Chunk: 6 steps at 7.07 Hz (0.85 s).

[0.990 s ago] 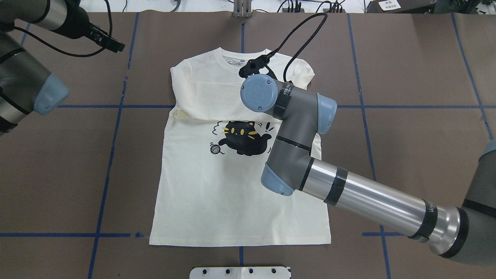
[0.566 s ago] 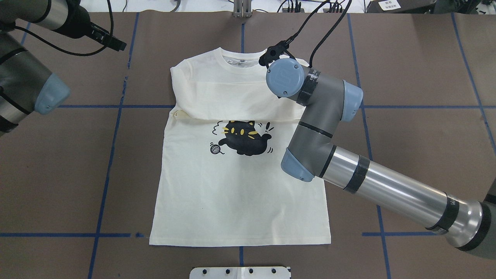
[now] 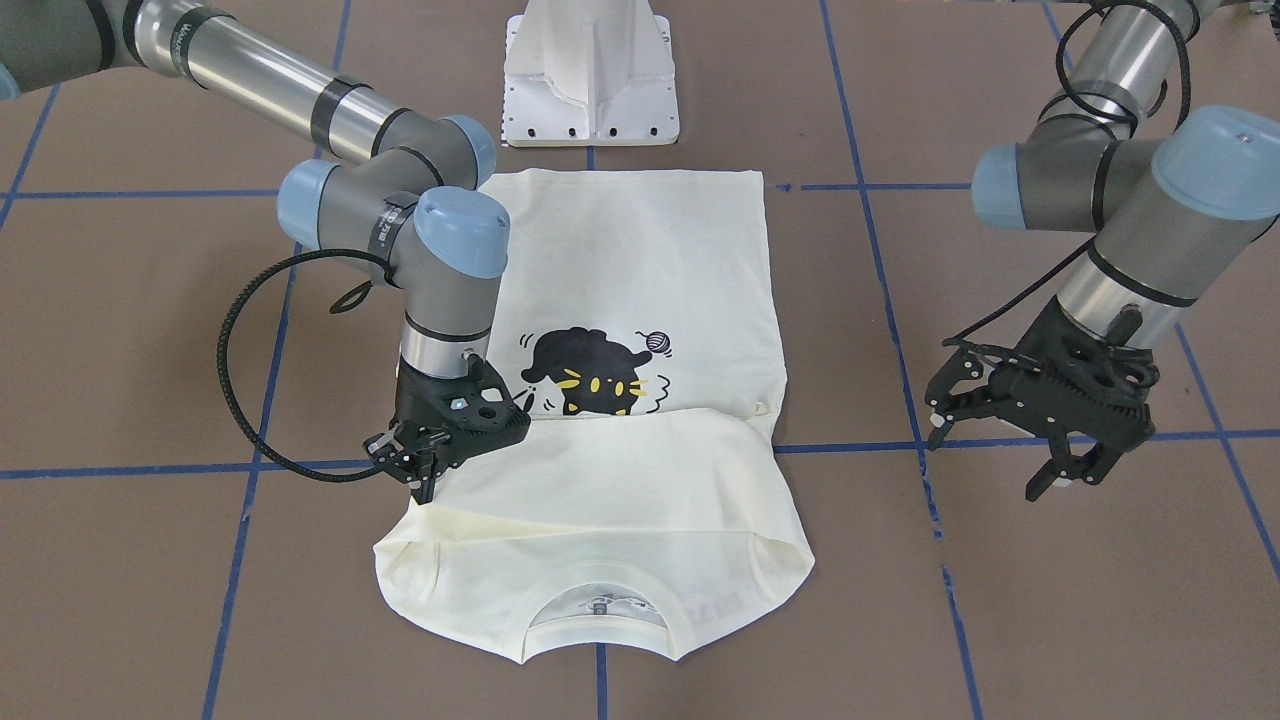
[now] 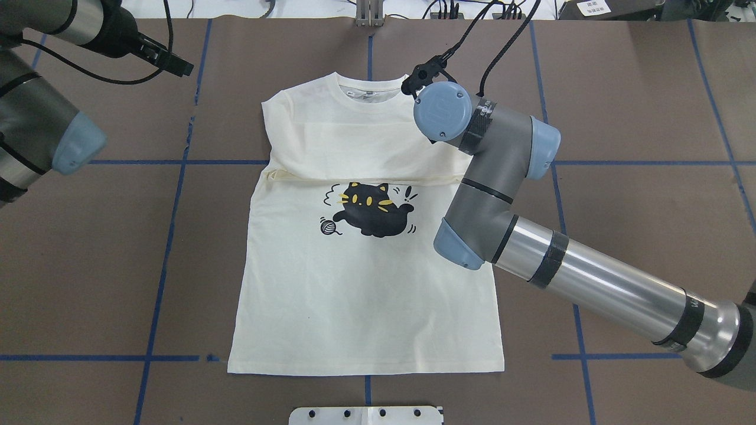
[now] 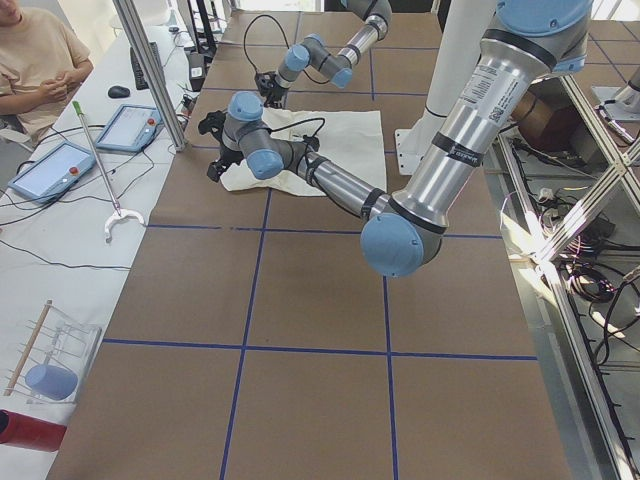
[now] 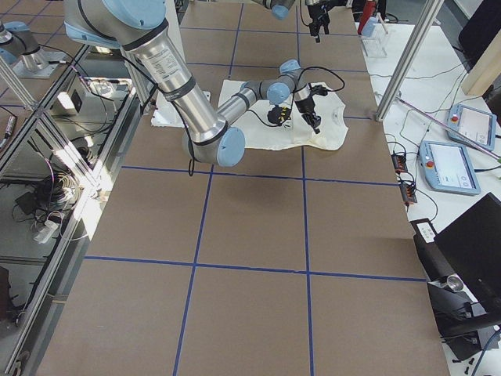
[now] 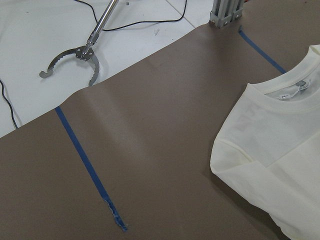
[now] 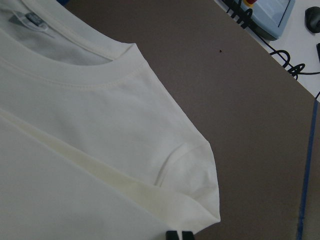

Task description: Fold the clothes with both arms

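Note:
The cream T-shirt (image 4: 360, 295) lies flat on the brown table with its black cat print (image 4: 369, 216) facing up. Its sleeves are folded in across the chest and its collar (image 3: 598, 605) points away from the robot. My right gripper (image 3: 424, 487) is at the shirt's right shoulder. Its fingers are shut on the edge of the folded sleeve (image 8: 200, 165), and the fingertips (image 8: 172, 235) just show in the right wrist view. My left gripper (image 3: 990, 455) hangs open above bare table, well clear of the shirt's other side (image 7: 270, 150). It holds nothing.
The white pedestal base (image 3: 590, 80) stands just behind the shirt's hem. Blue tape lines (image 4: 171, 206) cross the table. A metal grabber tool (image 7: 75, 57) lies past the far edge. A seated person (image 5: 35, 55) and tablets (image 5: 130, 125) are at the side bench.
My right arm has moved a short way from the shirt's collar out to its right shoulder, and the top of the shirt has shifted slightly that way. The left arm has not moved.

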Each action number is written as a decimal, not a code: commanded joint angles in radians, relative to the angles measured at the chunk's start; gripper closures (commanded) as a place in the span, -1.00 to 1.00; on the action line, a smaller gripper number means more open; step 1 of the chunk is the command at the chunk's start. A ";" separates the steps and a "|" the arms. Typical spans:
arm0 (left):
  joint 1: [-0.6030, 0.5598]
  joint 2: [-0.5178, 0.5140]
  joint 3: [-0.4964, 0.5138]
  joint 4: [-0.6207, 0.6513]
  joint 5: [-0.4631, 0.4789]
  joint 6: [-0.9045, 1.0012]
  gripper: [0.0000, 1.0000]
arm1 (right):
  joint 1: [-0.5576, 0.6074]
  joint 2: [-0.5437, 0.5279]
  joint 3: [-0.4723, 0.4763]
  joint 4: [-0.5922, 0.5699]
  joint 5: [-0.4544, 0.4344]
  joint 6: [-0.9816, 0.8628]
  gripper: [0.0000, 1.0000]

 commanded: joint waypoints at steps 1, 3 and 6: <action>0.000 -0.001 -0.003 0.000 0.001 -0.002 -1.00 | 0.027 0.008 0.001 0.053 0.118 0.031 -1.00; 0.005 0.000 -0.016 0.000 0.001 -0.078 -1.00 | 0.067 0.009 0.045 0.055 0.300 0.170 -1.00; 0.095 0.109 -0.137 0.000 0.007 -0.253 -1.00 | 0.016 -0.186 0.325 0.056 0.394 0.464 -1.00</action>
